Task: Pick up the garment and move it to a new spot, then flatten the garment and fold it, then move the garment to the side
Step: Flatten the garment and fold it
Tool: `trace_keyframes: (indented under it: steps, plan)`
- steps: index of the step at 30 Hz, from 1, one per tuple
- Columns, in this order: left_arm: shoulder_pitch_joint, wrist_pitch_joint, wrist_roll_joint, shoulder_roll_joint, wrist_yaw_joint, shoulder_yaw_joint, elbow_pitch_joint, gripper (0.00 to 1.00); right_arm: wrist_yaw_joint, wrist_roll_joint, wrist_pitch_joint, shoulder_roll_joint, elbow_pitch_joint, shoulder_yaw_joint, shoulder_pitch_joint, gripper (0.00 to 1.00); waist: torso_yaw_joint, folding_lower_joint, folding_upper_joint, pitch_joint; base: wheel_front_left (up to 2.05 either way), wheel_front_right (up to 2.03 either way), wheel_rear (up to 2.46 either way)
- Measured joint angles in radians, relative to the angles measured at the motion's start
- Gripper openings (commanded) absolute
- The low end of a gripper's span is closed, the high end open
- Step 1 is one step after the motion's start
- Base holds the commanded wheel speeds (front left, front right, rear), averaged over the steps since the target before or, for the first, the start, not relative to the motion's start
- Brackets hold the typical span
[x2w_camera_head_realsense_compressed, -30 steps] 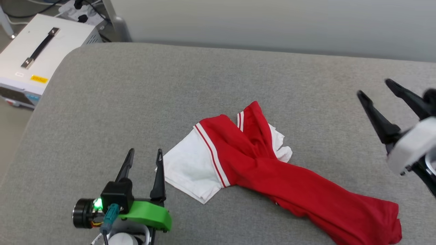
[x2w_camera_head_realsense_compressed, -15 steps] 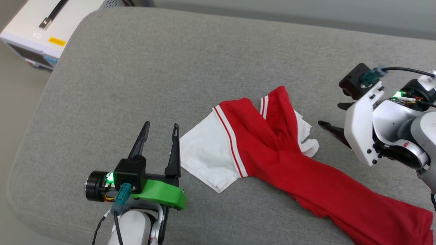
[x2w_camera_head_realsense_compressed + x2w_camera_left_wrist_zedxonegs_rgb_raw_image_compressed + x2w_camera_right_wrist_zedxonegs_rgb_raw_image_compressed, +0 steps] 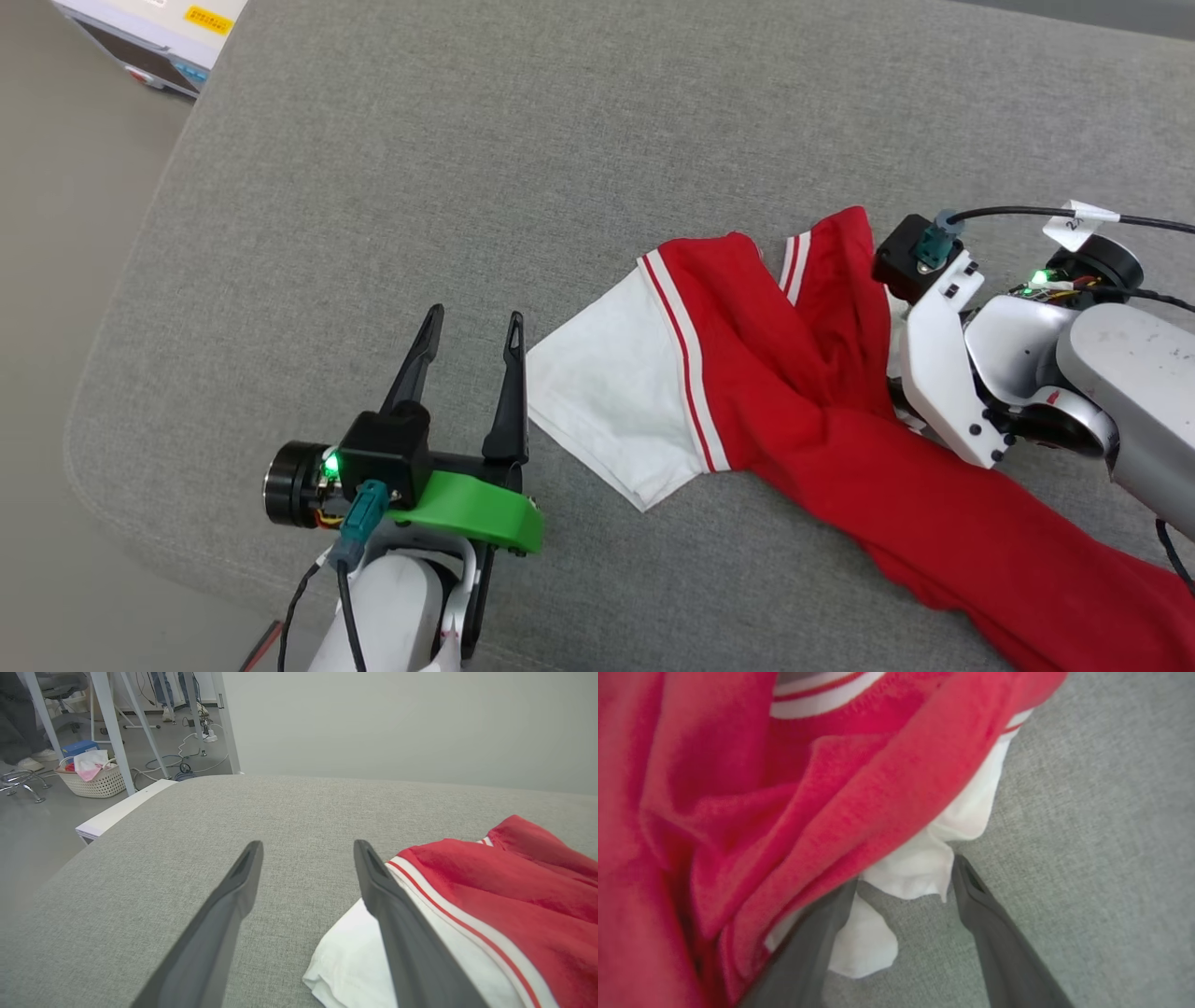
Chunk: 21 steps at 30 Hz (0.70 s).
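Your right pincer (image 3: 906, 872) now down astride the garment's (image 3: 822, 420) white sleeve, released; left pincer (image 3: 476, 314) released, just beside the other sleeve.

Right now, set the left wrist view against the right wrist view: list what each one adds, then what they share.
Left wrist view: the open left pincer beside the flat white sleeve, plus the wall, a floor basket and table legs beyond the grey pad.
Right wrist view: the open right pincer close up, a crumpled white sleeve between its fingers, under a red fold.
Shared: the garment, red with striped trim, on the grey pad.
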Motion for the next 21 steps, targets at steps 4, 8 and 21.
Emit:
trace_keyframes:
  steps: [4,8,21]
  plan:
    - [0.0,0.0,0.0,0.0,0.005,0.002,0.004,1.0,0.001,0.016,-0.037,-0.003,0.02,0.035,-0.022,0.0,0.008,0.0,0.0,0.01,0.0,0.0,0.0]
    - [0.0,0.0,0.001,0.0,0.005,0.011,0.014,1.0,0.001,0.006,-0.138,0.0,0.04,0.061,-0.036,0.0,-0.003,0.0,0.0,0.002,0.0,0.0,0.0]
    - [0.065,0.0,0.035,0.0,-0.014,0.048,0.036,1.0,0.001,0.02,-0.445,-0.1,-0.015,-0.014,-0.014,0.0,-0.072,0.0,0.0,-0.115,0.0,0.0,0.0]
